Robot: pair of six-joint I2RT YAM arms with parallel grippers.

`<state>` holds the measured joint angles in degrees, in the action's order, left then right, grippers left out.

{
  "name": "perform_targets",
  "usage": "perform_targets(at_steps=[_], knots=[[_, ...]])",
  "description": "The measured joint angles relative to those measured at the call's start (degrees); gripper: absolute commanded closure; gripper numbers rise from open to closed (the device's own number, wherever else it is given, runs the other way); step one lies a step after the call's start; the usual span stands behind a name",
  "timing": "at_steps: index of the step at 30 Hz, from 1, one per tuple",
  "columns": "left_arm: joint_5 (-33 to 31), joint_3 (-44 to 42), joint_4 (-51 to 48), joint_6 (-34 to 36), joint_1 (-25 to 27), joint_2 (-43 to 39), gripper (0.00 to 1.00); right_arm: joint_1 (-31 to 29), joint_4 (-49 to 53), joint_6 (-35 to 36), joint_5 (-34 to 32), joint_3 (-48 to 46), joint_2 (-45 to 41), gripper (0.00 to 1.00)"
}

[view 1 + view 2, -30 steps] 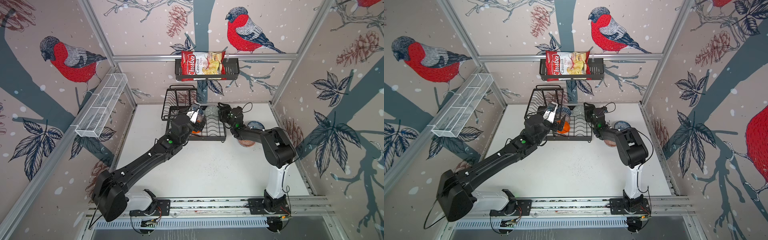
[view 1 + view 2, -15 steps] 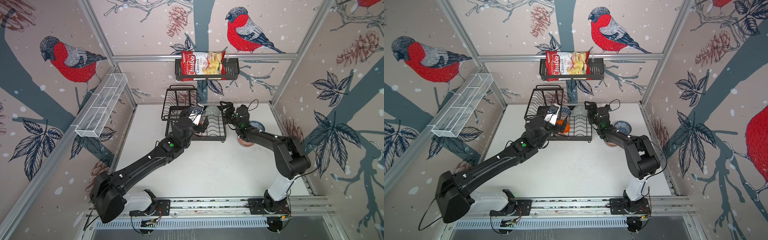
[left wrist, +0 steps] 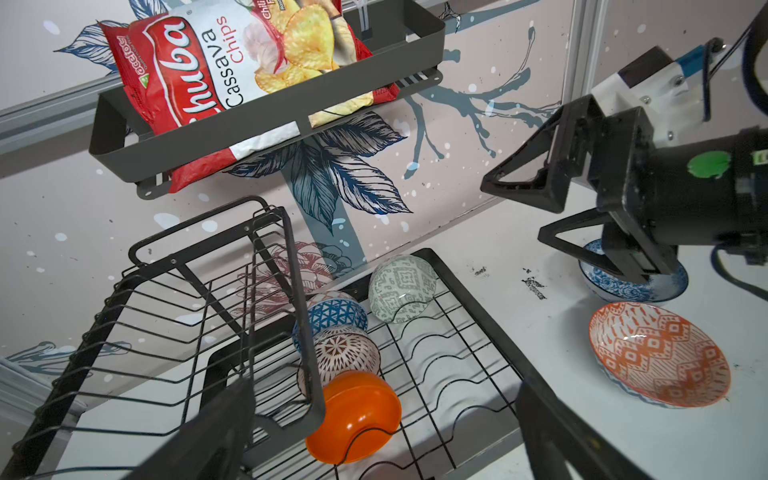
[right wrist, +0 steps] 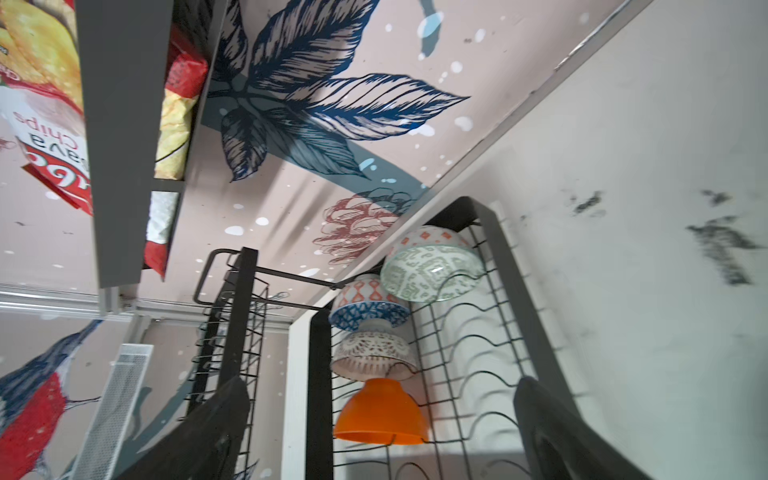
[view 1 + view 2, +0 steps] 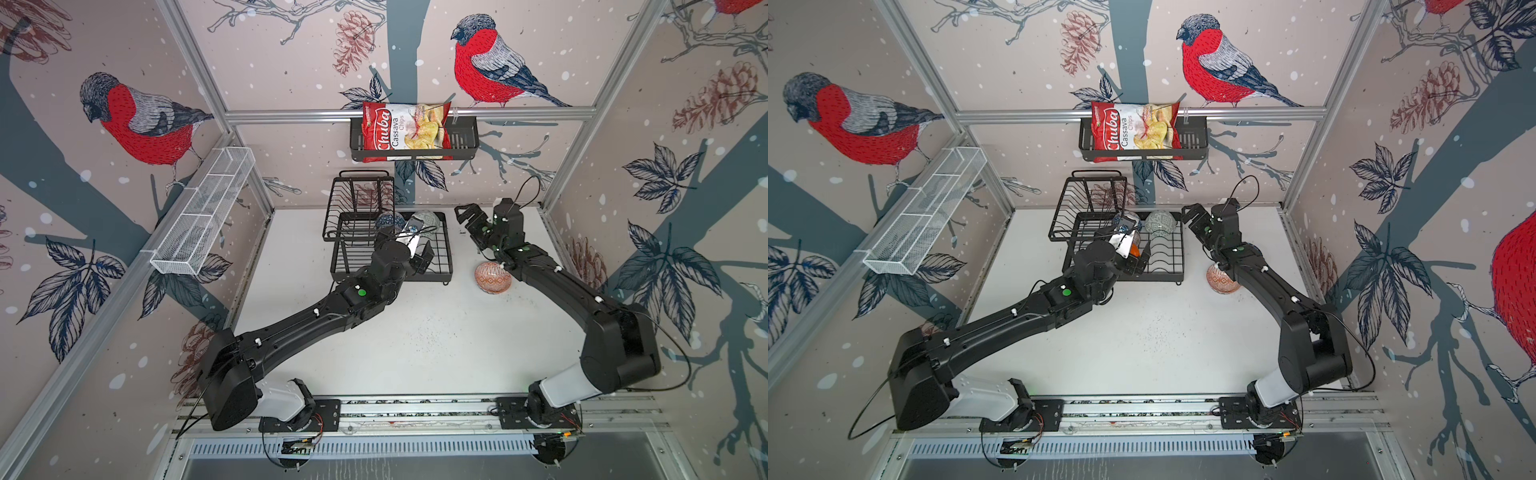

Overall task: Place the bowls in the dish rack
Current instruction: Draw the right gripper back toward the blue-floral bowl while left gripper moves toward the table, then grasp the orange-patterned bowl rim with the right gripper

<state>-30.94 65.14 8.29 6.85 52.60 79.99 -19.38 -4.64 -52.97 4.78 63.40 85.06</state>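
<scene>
Step in hand: four of the six bowls stand loaded and two sit on the table. The next pick looks to fall to the right arm.
Orange-white patterned round bowl (image 5: pixel 492 277): nearest, mouth up on the white table (image 5: pixel 415 340), near the rack's right edge, just beside the right arm. Pinch one wall over the rim, one finger inside and one outside. The glaze looks slippery.
Black wire two-tier dish rack (image 5: pixel 450 249): the wavy slots in front of the grey-green bowl are free. Tip a bowl on edge and seat it between two wires before letting go.
Loaded row, front to back: plain glossy orange bowl (image 3: pixel 357 415), black-white radial bowl (image 3: pixel 345 357), dark blue geometric bowl (image 3: pixel 332 320), all on edge and close together. The grey-green patterned bowl (image 3: pixel 401 286) stands alone beside them at the back.
Blue-white floral bowl (image 3: pixel 623 291): farthest, on the table beneath the right end effector, hidden in both top views.
Left end effector (image 3: pixel 385 382): fingers apart, empty, hovering over the rack's front, left arm stretched forward. It should stay clear of the free slots.
Right end effector (image 3: pixel 513 212): fingers wide apart, empty, raised near the back wall, pointing toward the rack.
</scene>
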Motion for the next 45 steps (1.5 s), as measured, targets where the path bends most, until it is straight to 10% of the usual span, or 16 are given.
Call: perform_targets(at_steps=[17, 45], knots=[[-0.8, 14.4, -2.1, 2.6, 5.3, 13.2, 0.02, 18.4, 8.8, 9.4, 0.7, -18.5, -16.9, 0.00], [12.7, 10.8, -2.3, 2.1, 5.3, 16.3, 0.03, 19.9, 13.7, 12.5, -0.8, -27.8, -21.7, 0.01]])
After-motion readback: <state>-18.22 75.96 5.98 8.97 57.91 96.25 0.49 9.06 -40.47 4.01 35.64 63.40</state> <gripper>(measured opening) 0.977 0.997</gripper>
